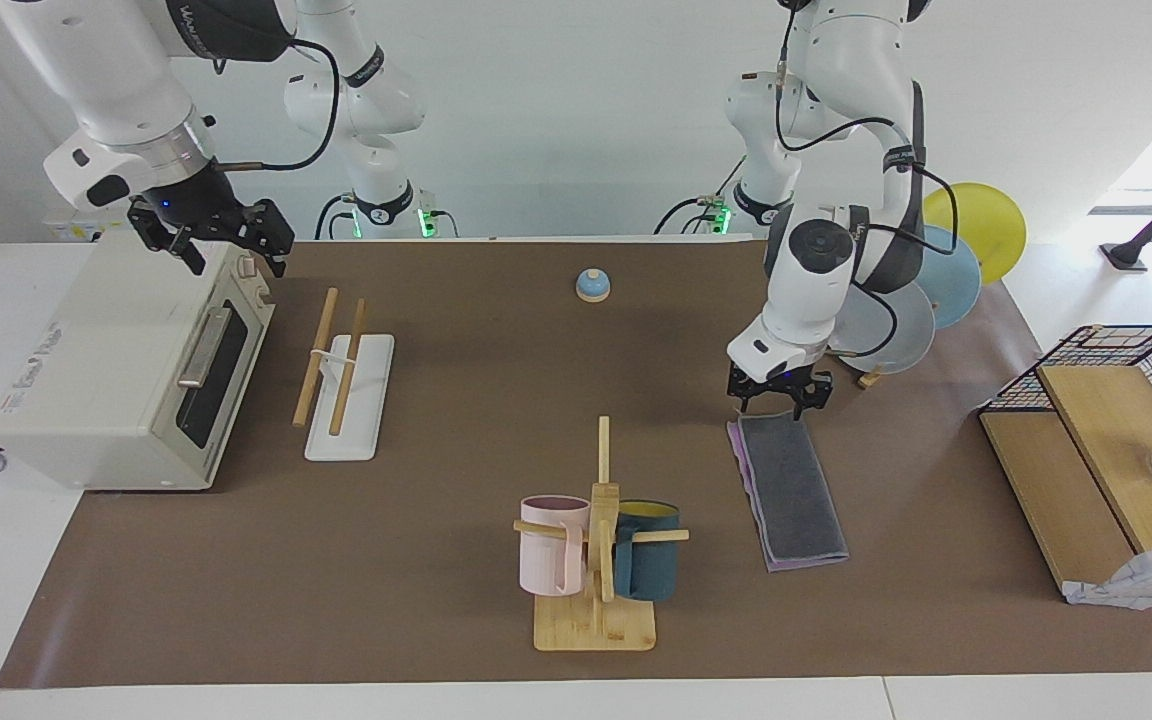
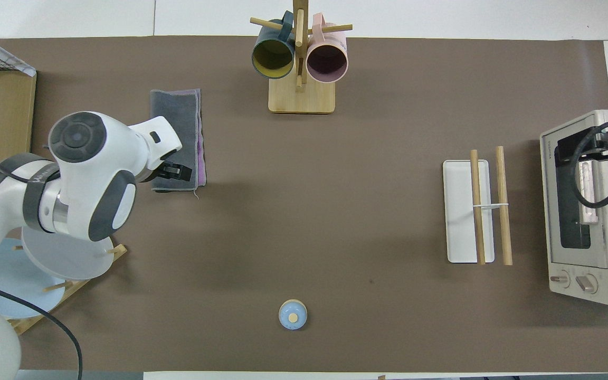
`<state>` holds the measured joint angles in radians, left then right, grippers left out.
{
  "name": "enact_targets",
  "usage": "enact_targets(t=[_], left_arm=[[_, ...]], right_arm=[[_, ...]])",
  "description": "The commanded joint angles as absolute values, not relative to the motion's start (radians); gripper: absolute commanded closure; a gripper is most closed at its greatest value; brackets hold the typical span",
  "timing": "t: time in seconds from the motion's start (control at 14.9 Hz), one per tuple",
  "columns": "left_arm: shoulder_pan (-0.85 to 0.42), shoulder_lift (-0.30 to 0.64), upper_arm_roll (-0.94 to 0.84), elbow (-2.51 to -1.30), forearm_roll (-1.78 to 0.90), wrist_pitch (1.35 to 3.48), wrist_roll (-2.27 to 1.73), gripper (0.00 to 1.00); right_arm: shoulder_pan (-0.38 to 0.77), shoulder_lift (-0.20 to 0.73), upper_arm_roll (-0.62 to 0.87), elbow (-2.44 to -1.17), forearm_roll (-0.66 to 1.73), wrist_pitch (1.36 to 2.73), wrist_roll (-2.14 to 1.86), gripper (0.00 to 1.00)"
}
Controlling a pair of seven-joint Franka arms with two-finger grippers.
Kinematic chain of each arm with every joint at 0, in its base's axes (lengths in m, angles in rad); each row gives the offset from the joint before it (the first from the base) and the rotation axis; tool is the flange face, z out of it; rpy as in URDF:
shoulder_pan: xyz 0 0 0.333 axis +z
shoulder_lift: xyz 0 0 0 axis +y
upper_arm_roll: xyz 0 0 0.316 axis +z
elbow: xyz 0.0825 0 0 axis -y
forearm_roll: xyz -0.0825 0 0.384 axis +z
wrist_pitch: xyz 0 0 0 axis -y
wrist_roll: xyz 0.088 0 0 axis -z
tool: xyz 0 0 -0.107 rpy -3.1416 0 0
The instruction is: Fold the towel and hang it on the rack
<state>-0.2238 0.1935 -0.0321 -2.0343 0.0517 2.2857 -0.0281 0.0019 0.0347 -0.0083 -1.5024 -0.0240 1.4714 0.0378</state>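
The towel [image 1: 794,487] [image 2: 176,113] lies folded in a long strip on the brown mat, dark grey face up, with a purple edge showing along one side. My left gripper [image 1: 779,400] [image 2: 171,177] hangs open just over the strip's end nearer to the robots and holds nothing. The rack [image 1: 364,395] [image 2: 459,211], two light-wood rods on a white base, stands bare toward the right arm's end of the table. My right gripper [image 1: 226,250] [image 2: 607,143] waits open above the toaster oven.
A toaster oven [image 1: 116,360] stands beside the rack. A bamboo mug tree [image 1: 596,540] with a pink and a dark teal mug stands beside the towel. A blue bell [image 1: 592,285], a plate stand [image 1: 896,315] and a wire basket with wooden boards [image 1: 1096,430] are also on the table.
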Motion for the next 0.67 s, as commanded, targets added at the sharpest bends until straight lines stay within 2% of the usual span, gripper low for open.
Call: enact_targets(t=[0.0,0.27,0.4,0.6], left_arm=[[-0.141,0.205,-0.034,-2.043,-0.166,2.373,0.104,0.00],[-0.115,0.305,-0.038,-1.993,-0.210,2.405,0.129,0.00],[-0.115,0.336,-0.040,-1.973,-0.210,2.404,0.129,0.00],[-0.115,0.344,-0.040,-1.973,-0.210,2.402,0.136,0.03]], right_arm=[[-0.012,0.020,-0.003,-1.516,-0.011,1.473,0.015,0.00],[-0.003,0.018,-0.008,-1.520,-0.009,1.468,0.003,0.00],[0.008,-0.006,0.003,-1.574,-0.005,1.480,0.009,0.00],[0.023,-0.034,0.003,-1.655,0.110,1.596,0.044,0.00]])
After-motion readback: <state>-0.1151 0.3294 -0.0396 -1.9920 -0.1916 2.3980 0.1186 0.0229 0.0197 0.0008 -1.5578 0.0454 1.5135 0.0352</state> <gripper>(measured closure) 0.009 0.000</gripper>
